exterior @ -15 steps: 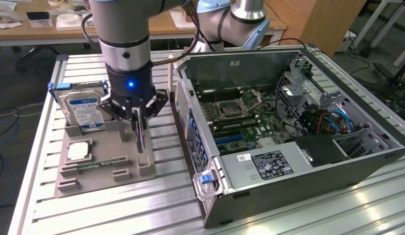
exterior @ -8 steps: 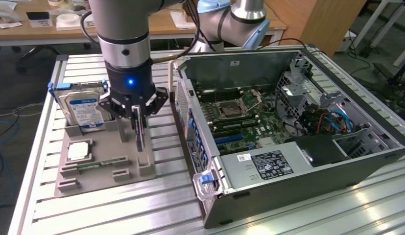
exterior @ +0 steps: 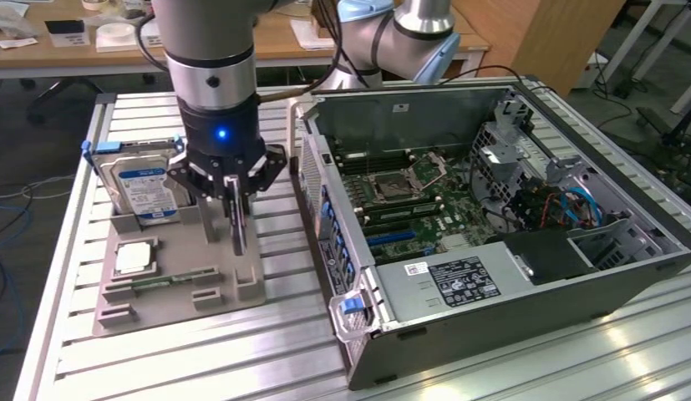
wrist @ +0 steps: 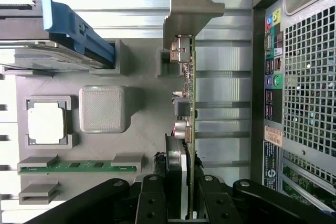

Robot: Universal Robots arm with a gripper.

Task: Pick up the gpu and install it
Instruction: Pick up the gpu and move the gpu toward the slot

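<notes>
Black multi-link gripper [exterior: 231, 185] pinched gpu [wrist: 189, 103], a thin dark card with brown board edge, from above. Card hung edge-on directly beneath gripper, outside open grey metal computer case [exterior: 546, 309], just beside its perforated rear panel, face parallel to that panel.

The arm [exterior: 211, 42] is built of silver-grey cylindrical segments, with pale blue joint caps [exterior: 370, 10]. A black wrist section [exterior: 219, 117] is marked by a lit blue light [exterior: 221, 133], and black linked jaws are fitted beneath.
</notes>
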